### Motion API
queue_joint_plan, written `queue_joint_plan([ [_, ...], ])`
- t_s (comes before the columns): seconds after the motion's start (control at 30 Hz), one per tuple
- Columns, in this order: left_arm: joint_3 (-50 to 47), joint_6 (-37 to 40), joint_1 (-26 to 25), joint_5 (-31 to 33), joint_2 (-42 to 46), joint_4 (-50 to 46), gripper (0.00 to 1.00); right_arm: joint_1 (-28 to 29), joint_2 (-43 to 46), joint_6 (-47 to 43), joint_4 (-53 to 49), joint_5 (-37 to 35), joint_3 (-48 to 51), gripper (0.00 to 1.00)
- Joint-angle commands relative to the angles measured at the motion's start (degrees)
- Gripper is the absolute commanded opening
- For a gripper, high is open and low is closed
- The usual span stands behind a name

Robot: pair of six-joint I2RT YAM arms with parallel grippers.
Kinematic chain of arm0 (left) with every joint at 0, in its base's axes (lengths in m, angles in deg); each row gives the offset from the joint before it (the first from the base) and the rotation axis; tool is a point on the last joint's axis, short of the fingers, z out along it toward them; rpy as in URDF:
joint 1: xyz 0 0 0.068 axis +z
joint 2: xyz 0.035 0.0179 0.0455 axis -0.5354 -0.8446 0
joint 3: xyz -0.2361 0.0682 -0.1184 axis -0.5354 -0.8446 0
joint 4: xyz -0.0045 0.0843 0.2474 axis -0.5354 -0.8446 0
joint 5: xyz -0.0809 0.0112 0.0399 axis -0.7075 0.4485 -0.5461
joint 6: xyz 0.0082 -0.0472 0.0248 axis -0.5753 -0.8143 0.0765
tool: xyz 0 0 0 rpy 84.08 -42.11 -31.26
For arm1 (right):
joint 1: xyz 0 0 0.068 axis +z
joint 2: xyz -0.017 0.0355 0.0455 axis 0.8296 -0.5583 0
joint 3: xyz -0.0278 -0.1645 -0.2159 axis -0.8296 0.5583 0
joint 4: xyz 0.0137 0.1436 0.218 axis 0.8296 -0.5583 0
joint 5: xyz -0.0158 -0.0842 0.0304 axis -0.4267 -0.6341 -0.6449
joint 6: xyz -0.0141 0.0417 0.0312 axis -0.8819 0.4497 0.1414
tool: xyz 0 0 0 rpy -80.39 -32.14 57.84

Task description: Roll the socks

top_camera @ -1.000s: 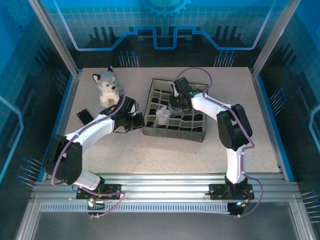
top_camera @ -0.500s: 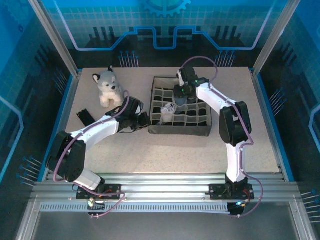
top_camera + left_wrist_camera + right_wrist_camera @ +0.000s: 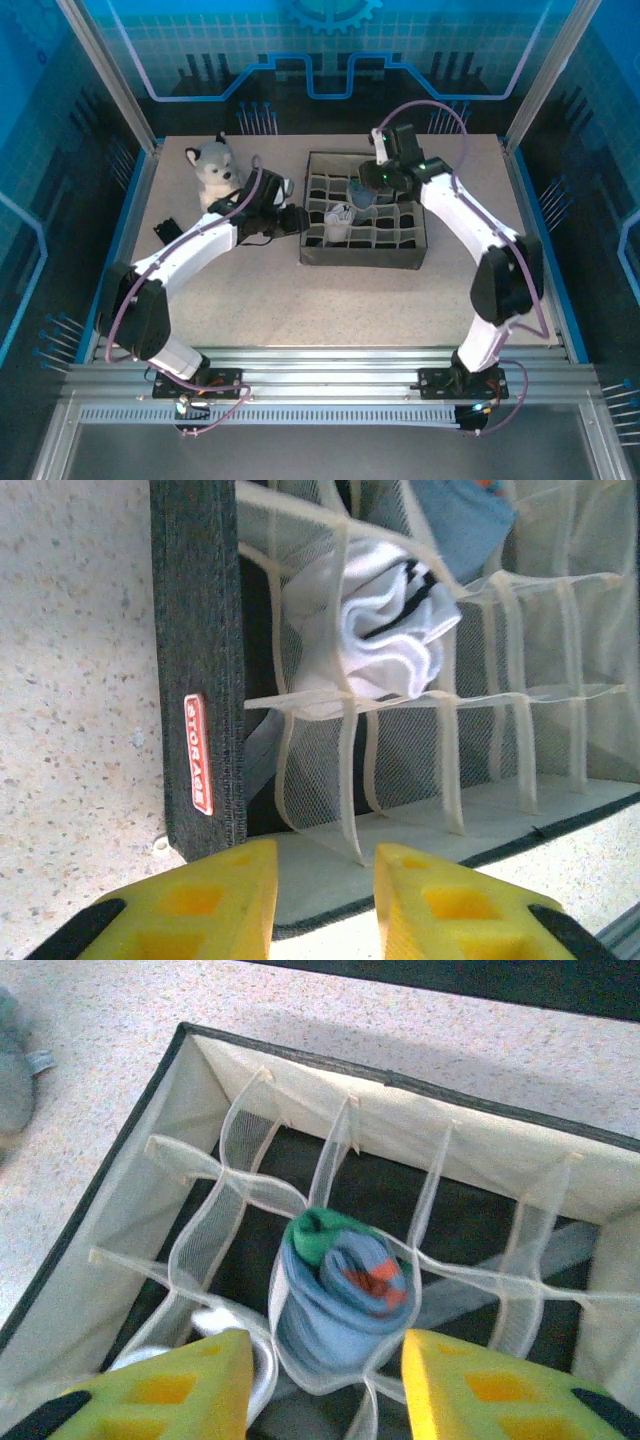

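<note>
You've got a grey-white plush husky (image 3: 213, 170) sitting upright, far-left on the speckled table (image 3: 330, 300). A dark fabric organizer box (image 3: 362, 257) sits mid-table, split into cells by pale mesh dividers (image 3: 435, 1200). There's a red STORAGE label (image 3: 197, 752) on its outer wall. A small dark object (image 3: 168, 232) lies near the left edge, unclear what.

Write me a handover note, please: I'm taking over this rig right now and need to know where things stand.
Left gripper: jaws apart, empty, raised above the storage organizer, by the wall with the STORAGE tag.
Right gripper: jaws apart, empty, above the grey-blue sock.
Socks: the grey-blue sock sits rolled in one mesh cell. The white striped sock is bundled in a cell close to the tagged wall.
Done: both socks look rolled and stowed.
Left: probably only lifting both arms clear. Check that the white roll holds.
</note>
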Motion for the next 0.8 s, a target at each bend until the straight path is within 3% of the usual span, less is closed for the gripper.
queue_joint_plan([
  [0.0,2.2,9.8,1.2,2.8,5.3,-5.5,0.34,-1.5,7.8,-0.5,3.6,-2.7,8.2,0.51],
  [0.2,-5.4,19.2,2.1,10.8,17.5,-1.2,0.43,-3.6,24.5,-2.9,10.0,-7.5,27.8,0.73],
  [0.33,-14.3,22.5,2.5,17.8,26.5,3.4,0.57,-6.7,36.9,-2.2,14.6,-11.7,41.5,0.88],
  [0.43,-21.6,23.3,2.7,24.0,32.6,6.9,0.82,-10.0,46.2,-1.8,18.8,-11.6,50.7,0.94],
  [0.47,-23.9,23.2,2.8,26.6,34.5,7.8,0.98,-10.8,49.0,-2.4,20.6,-11.4,53.6,0.96],
  [0.6,-32.7,24.4,3.3,34.0,39.6,12.5,0.99,-13.1,56.1,-4.7,26.9,-11.0,62.3,1.00],
  [0.77,-44.9,29.2,3.8,39.9,42.6,25.1,0.99,-15.4,55.5,-4.1,33.2,-9.5,67.5,1.00],
])
